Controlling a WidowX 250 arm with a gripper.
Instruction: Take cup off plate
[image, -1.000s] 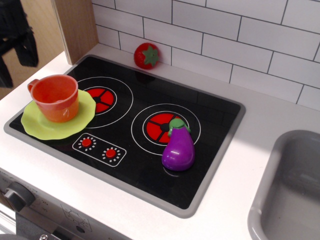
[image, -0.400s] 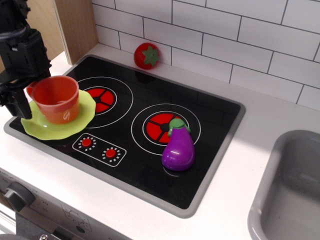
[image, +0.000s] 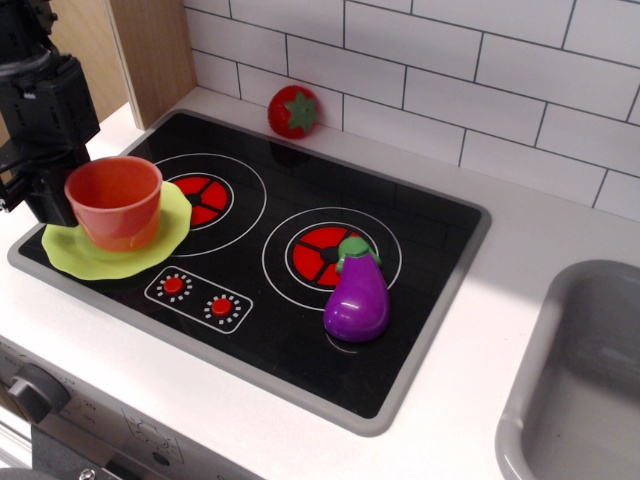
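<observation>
The orange-red cup (image: 114, 204) stands upright on the lime yellow-green plate (image: 170, 226), which lies on the front left corner of the black toy hob. My black gripper (image: 50, 198) is at the cup's left side, right against it where the loop handle is. The handle is hidden by the gripper. I cannot see whether the fingers are closed on the handle or rim. The cup still rests on the plate.
A purple eggplant (image: 357, 300) lies on the right burner. A red tomato (image: 293, 110) sits by the tiled back wall. A wooden panel (image: 150, 50) stands at the back left. A grey sink (image: 585, 390) is at the right.
My gripper came in from the upper left and moved down against the cup's left side, covering the handle. The cup has shifted slightly on the plate.
</observation>
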